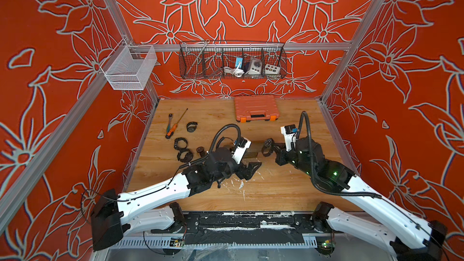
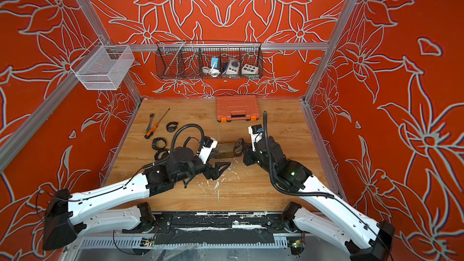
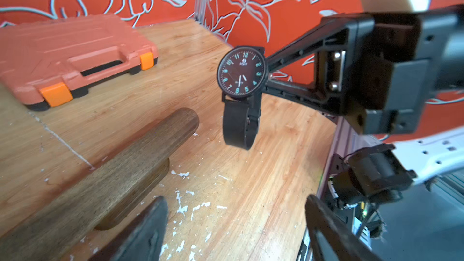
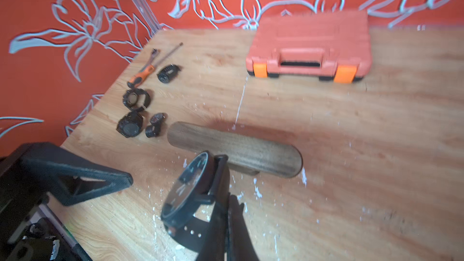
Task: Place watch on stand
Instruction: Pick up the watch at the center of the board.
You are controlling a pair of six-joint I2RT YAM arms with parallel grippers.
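Note:
The stand (image 4: pixel 238 149) is a dark-brown wooden bar lying mid-table, partly hidden by my left wrist in both top views (image 1: pixel 253 148) (image 2: pixel 226 150). A black watch (image 3: pixel 241 71) with teal numerals and a looped strap hangs in the air just off the bar's right end (image 1: pixel 268 144). My right gripper (image 4: pixel 229 198) is shut on its strap beside the case. Nearer the table's front edge than the bar, my left gripper (image 3: pixel 236 199) stands open with only bare table between its fingers (image 1: pixel 251 169).
An orange tool case (image 1: pixel 256 107) lies at the back of the table. A screwdriver (image 1: pixel 175 124), a wrench (image 1: pixel 168 121) and several other dark watches (image 1: pixel 184 154) lie at the left. A wire basket (image 1: pixel 232 60) hangs on the back wall.

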